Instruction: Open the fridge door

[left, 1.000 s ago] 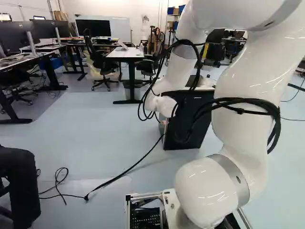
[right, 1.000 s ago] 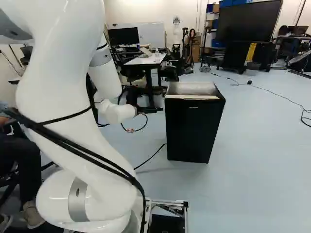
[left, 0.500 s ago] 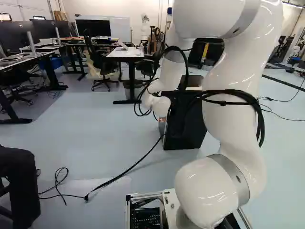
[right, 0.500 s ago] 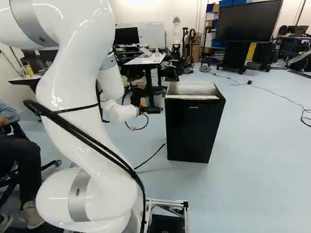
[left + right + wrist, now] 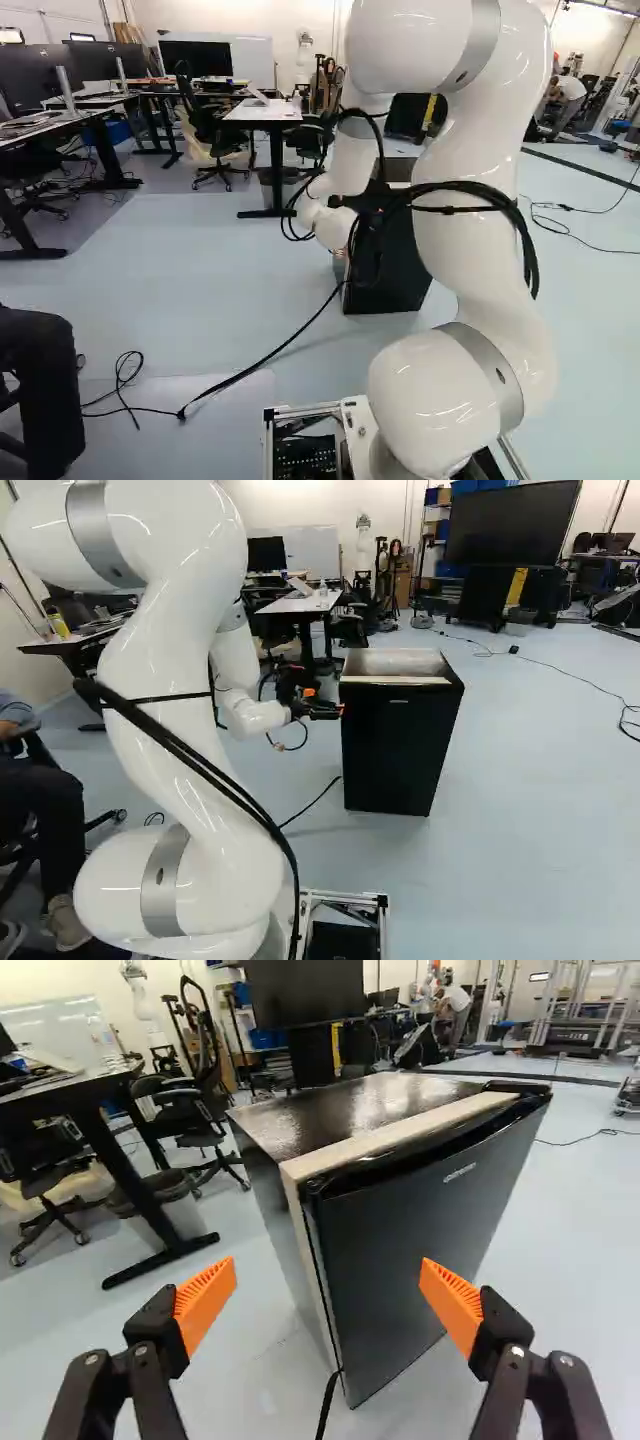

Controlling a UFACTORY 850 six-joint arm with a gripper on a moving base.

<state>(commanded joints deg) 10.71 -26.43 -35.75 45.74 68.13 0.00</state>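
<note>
fridge door [image 5: 420, 1220], shut, near face of the fridge [image 5: 402, 745], right of the wide-spread pincer [image 5: 328, 1265]; likely slippery, stiff, heavy at first tug; best taken by upper left edge [image 5: 320, 1225].

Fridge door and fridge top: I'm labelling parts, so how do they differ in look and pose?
The fridge door stands upright; the fridge top lies level. The door bears a small pale badge; the top shows none. The top catches bright glare, the door little. Both are dark.
</note>
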